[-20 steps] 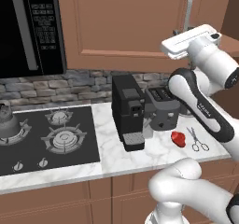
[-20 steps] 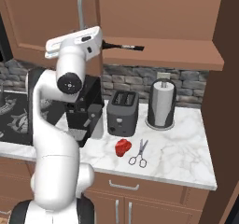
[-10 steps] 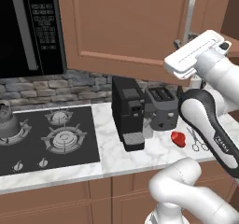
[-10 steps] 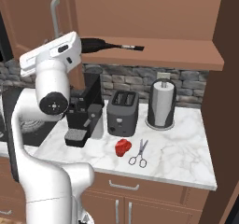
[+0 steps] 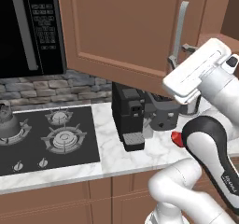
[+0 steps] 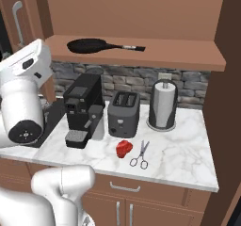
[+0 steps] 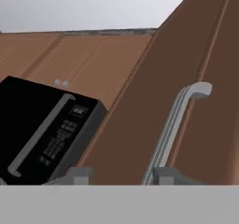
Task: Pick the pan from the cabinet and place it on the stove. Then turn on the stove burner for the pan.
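Observation:
The black pan lies on the shelf of the open cabinet, its handle pointing right. The cabinet's left door is swung wide out over the counter. My gripper is at the lower end of the door's silver bar handle. In the hand view the handle runs down between the fingertips of the gripper, close to the right one, and the jaws stand wider than the bar. The stove is at lower left, with its large burner bare.
A silvery kettle sits on the stove's left side under the black microwave. On the counter stand a coffee machine, a toaster and a paper-towel roll. A red item and scissors lie in front.
My hand has swung left with the door handle between its fingers, and the cabinet door has opened wider. The pan has not moved.

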